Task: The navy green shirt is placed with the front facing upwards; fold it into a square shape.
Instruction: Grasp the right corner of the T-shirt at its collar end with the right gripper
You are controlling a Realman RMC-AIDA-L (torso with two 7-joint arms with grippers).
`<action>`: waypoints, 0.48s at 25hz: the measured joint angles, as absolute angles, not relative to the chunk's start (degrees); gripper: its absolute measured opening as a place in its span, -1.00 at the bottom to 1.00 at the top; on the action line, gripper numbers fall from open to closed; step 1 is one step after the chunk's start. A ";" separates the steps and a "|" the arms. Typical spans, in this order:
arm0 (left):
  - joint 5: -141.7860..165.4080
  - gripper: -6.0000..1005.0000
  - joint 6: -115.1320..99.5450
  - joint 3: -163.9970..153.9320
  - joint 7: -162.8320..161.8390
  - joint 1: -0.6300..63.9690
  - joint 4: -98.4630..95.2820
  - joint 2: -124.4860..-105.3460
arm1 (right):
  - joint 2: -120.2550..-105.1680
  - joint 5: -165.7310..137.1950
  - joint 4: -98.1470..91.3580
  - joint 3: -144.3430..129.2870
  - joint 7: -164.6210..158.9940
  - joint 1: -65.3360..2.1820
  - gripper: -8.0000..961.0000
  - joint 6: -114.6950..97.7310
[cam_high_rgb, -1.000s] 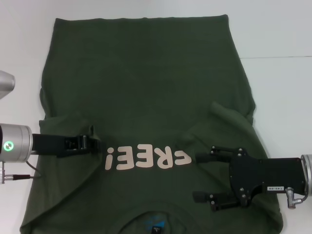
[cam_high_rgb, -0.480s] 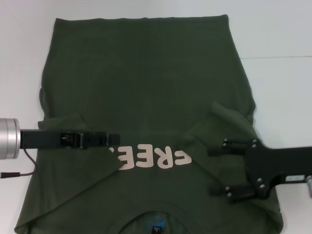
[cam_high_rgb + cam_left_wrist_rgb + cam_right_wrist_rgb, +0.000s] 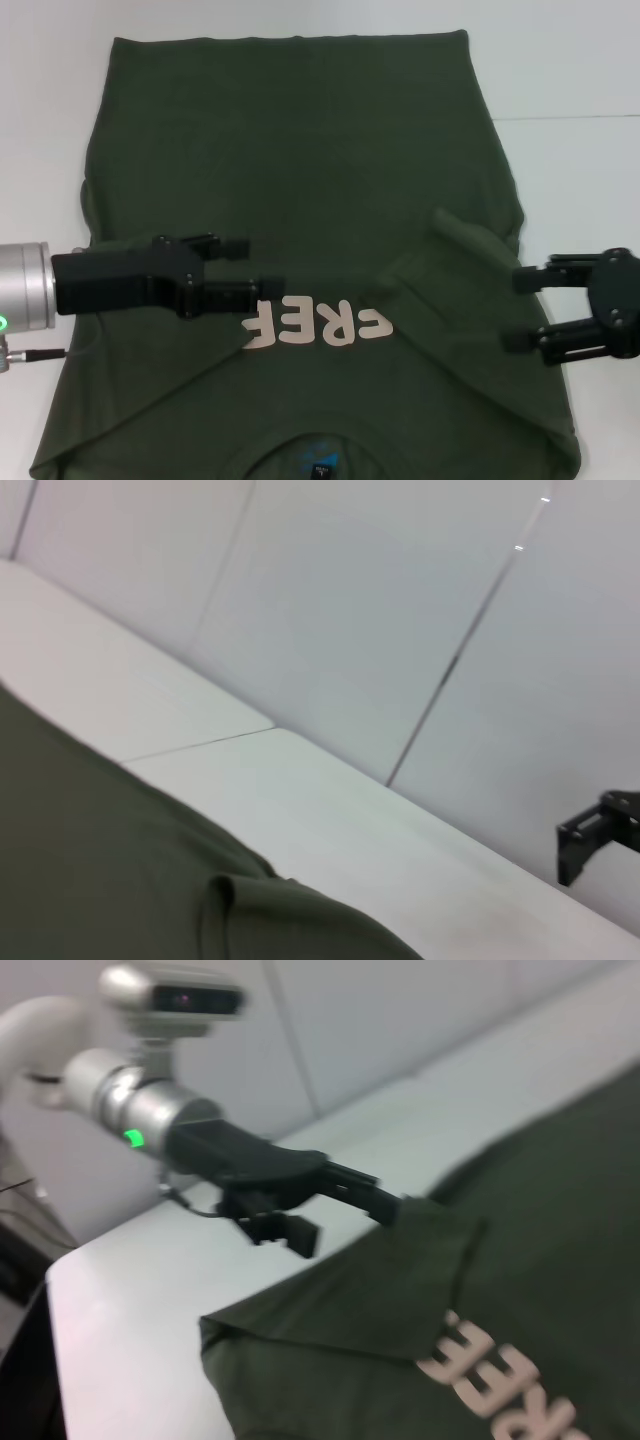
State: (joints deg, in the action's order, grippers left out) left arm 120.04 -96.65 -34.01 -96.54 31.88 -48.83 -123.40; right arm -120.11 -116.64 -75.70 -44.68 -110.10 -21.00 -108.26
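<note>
The navy green shirt (image 3: pixel 300 150) lies flat, front up, on the white table (image 3: pixel 570 180), collar nearest me. Its beige letters (image 3: pixel 320 325) are partly covered by the left sleeve (image 3: pixel 150 340), which is folded inward. The right sleeve (image 3: pixel 470 250) is folded inward too. My left gripper (image 3: pixel 250 267) is open over the chest; in the right wrist view its fingers (image 3: pixel 385 1200) hover above the folded sleeve. My right gripper (image 3: pixel 520 310) is open and holds nothing, hovering at the shirt's right edge.
A blue neck label (image 3: pixel 318 462) shows at the collar near the front edge. A seam in the white tabletop (image 3: pixel 580 118) runs along the right. The left wrist view shows shirt cloth (image 3: pixel 100 860), table (image 3: pixel 350 830) and a pale wall behind.
My left gripper carried the left sleeve rightward over the last characters, then turned and opened. My right gripper drew back to the right, off the folded right sleeve.
</note>
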 joint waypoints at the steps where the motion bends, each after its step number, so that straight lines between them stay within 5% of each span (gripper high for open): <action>1: 119.86 0.77 -96.89 -34.17 -95.54 31.91 -48.72 -123.41 | -119.96 -117.31 -77.97 -44.72 -114.19 -20.68 0.91 -108.61; 12: 119.89 0.86 -99.49 -34.67 -86.83 32.17 -47.11 -123.39 | -116.43 -121.98 -79.46 -48.03 -137.43 -23.56 0.65 -114.11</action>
